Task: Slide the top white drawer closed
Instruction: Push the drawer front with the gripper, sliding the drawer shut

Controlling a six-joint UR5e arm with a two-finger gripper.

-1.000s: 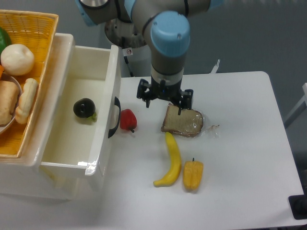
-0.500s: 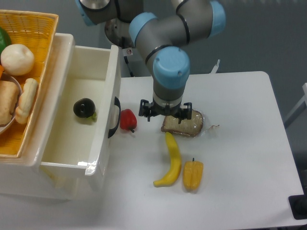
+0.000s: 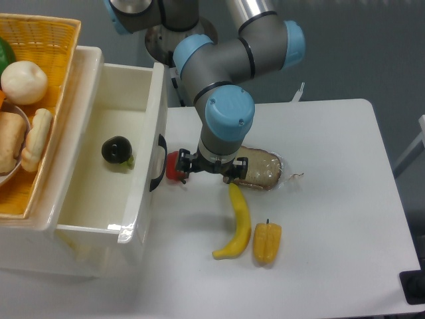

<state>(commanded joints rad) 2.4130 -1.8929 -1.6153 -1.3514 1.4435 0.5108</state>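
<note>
Top white drawer [image 3: 99, 166]: pulled well out from the cabinet at the left edge of the surface [image 3: 332, 219], its deep cream interior fully exposed. Black handle [image 3: 158, 163] on its front faces right, toward the arm. A dark round fruit [image 3: 117, 149] sits inside on the drawer floor.

Progress: nothing of the closing shows as done. Drawer stands wide open; no contact with its front or handle visible. The whole push is left, by my reading.

Gripper [image 3: 211, 169]: well above the surface, just right of the drawer front, with a red pepper [image 3: 174, 166] lying between it and the handle, one side of the gripper right at the pepper. Fingers seen from above, largely hidden under the wrist; they look spread somewhat and hold nothing I can make out, but how wide I cannot tell for certain.

Drawer front lies to the left of the fingers, near but apart.

Also on the surface: slice of bread [image 3: 260, 171] just right of the gripper, banana [image 3: 236, 222] and yellow pepper [image 3: 267, 242] below. Wicker basket [image 3: 46, 40] of food on the cabinet top.
</note>
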